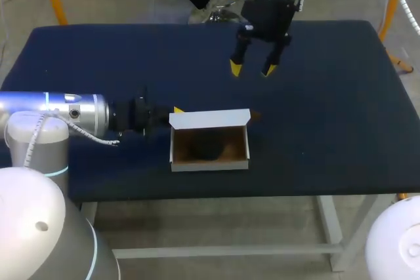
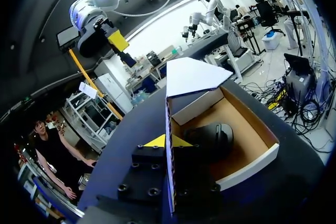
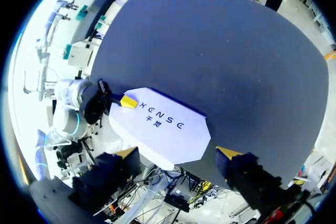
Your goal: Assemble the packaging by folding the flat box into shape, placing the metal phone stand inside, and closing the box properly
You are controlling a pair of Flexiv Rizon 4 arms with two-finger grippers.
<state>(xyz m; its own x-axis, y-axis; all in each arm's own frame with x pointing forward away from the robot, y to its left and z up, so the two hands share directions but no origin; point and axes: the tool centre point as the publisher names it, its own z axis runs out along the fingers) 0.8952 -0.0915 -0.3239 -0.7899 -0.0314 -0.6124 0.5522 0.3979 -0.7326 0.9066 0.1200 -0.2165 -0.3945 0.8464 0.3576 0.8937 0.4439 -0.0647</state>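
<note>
The box (image 1: 210,164) sits near the middle of the dark blue counter (image 1: 328,96), toward its front edge. It is folded into shape and its top is open. The dark phone stand (image 1: 207,145) lies inside, on the brown floor of the box.

The white lid (image 1: 210,119) stands up along the back edge of the box. It is between the inside of the box and the right claw (image 1: 252,68). In the right wrist view the lid (image 3: 163,127) covers the whole inside, so the stand is hidden there.

The left claw (image 1: 176,113) comes in low from the left side. It is at the left end of the lid, at the back of the box. In the left wrist view, the left claw (image 2: 168,141) has one yellow tip on each side of the thin white lid (one on the box side, one on the outer side). It is pinching the lid. The phone stand (image 2: 212,137) is just past the box-side tip.

The right claw hangs in the air behind the box, well apart from it. Its two fingers are spread wide and it holds nothing. Its yellow tips point down at the counter.
</note>
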